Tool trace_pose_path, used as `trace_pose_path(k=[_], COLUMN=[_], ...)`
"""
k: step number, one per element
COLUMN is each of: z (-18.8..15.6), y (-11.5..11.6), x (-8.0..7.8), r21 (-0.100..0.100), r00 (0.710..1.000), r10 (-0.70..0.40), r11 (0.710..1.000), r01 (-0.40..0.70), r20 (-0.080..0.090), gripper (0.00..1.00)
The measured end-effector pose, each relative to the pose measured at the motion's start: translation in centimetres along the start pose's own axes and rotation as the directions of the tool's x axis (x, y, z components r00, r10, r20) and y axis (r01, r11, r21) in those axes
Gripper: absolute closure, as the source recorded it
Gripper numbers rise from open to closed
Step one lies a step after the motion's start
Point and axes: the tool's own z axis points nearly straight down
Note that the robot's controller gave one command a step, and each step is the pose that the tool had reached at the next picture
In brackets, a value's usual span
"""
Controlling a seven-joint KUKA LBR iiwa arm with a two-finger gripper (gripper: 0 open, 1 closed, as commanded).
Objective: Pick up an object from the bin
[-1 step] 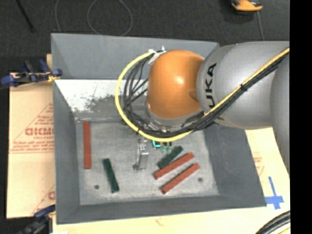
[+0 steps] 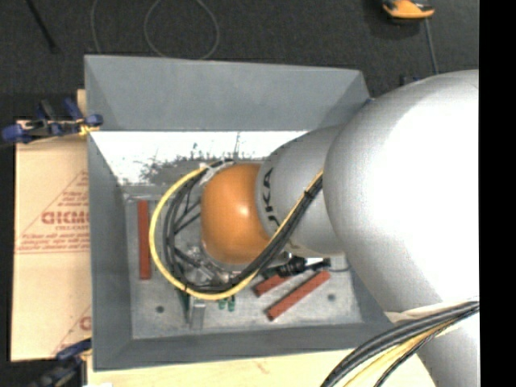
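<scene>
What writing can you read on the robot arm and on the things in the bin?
"UKA": black letters on the silver arm beside its orange cover; the start is hidden.
No writing is visible on the red-brown bars in the bin.

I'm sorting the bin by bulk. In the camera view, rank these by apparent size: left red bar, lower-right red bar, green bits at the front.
Largest, tied: left red bar and lower-right red bar. They look about alike in length and width, so I won't rank one over the other.
Smallest: green bits, by a clear margin.
</scene>
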Motion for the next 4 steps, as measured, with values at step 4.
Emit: trace_pose_path(k=[4], z=[-0.3], y=[0.1], x=[2.0], r21=[-0.002], r00=[0.856], r10=[0.516], r11=[0.856], r01=[-0.516], r20=[0.003], gripper=[0.0])
